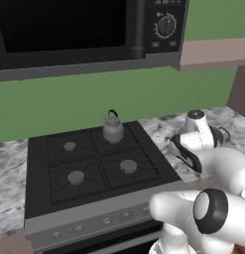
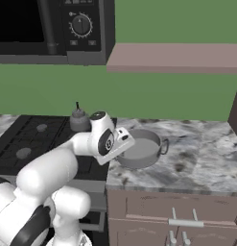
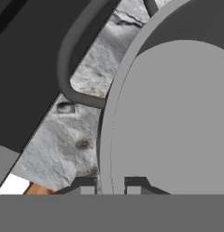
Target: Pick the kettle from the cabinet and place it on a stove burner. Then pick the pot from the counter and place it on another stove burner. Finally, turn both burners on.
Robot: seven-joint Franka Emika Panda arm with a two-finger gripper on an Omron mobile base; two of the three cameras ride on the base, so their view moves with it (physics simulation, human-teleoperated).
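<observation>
The grey kettle [image 1: 113, 130] [image 2: 79, 120] stands upright on the stove's rear right burner. The wide shallow pot [image 2: 144, 150] [image 3: 177, 113] sits on the marbled counter [image 2: 201, 158] just right of the cooktop [image 1: 94, 158]. My gripper [image 2: 125, 144] [image 3: 109, 185] reaches down at the pot's left edge. In the hand view its fingertips [image 3: 86, 183] straddle the thin rim, shut on it. The pot's dark side handle [image 3: 68, 63] loops out beside the grip. Three other burners [image 1: 128, 166] [image 1: 69, 146] [image 1: 75, 176] are bare.
A black microwave [image 1: 69, 30] hangs over the stove. The mauve cabinet shelf [image 2: 177, 57] runs above the counter. Grey knobs [image 1: 106, 221] line the stove front. My arm's white links [image 1: 213, 163] cover the counter strip beside the cooktop in the left base view.
</observation>
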